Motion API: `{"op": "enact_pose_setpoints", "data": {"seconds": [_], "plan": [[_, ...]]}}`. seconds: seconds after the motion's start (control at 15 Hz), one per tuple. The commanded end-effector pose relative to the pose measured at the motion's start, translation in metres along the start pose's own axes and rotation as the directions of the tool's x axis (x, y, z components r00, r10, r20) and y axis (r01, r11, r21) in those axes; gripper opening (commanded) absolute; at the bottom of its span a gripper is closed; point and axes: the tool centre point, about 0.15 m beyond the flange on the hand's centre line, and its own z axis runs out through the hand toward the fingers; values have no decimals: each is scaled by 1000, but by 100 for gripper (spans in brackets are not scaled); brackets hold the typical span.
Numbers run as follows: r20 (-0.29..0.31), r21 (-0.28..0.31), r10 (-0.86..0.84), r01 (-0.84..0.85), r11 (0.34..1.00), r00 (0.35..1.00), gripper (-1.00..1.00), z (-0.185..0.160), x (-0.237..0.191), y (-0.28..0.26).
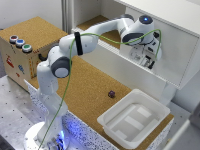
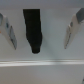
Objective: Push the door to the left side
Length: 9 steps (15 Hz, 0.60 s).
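While the wrist view sits close against a pale flat surface, it shows the pincer (image 2: 42, 31) spread wide, its two light fingers (image 2: 10, 31) splayed to either side and a short black vertical bar handle (image 2: 34, 29) standing between them, nothing gripped. That bar belongs to the door (image 1: 172, 52), a large flat white rectangular cabinet panel.

Going near to far in the exterior view: the white arm's base stands at the front on a perforated metal worktop (image 1: 12, 110); just behind it runs a cork-topped counter (image 1: 90, 85) bearing a white plastic tray-like bin (image 1: 134, 118) and a small dark object (image 1: 111, 93), too small to identify; to the exterior view's left sits a cork-covered box with coloured round buttons (image 1: 20, 42). Farthest back, the arm reaches up into the white cabinet, its pincer (image 1: 148, 60) at the door's face, the door lying toward the exterior view's right of the opening.

My judgement is that the approach step is ending and the push is not yet begun. Neither finger touches the handle. The next move calls for closing the fingers on the handle and sliding the panel steadily left, keeping contact so the fingers do not slip off.
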Motion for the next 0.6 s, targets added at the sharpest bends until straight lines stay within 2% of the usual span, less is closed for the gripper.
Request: {"op": "enact_pose_setpoints", "data": {"seconds": [0.0, 0.53], "plan": [[54, 83, -34, 30, 996, 998, 100, -4, 36, 4], [43, 31, -3, 1, 1000, 999, 100, 0, 47, -15]]}}
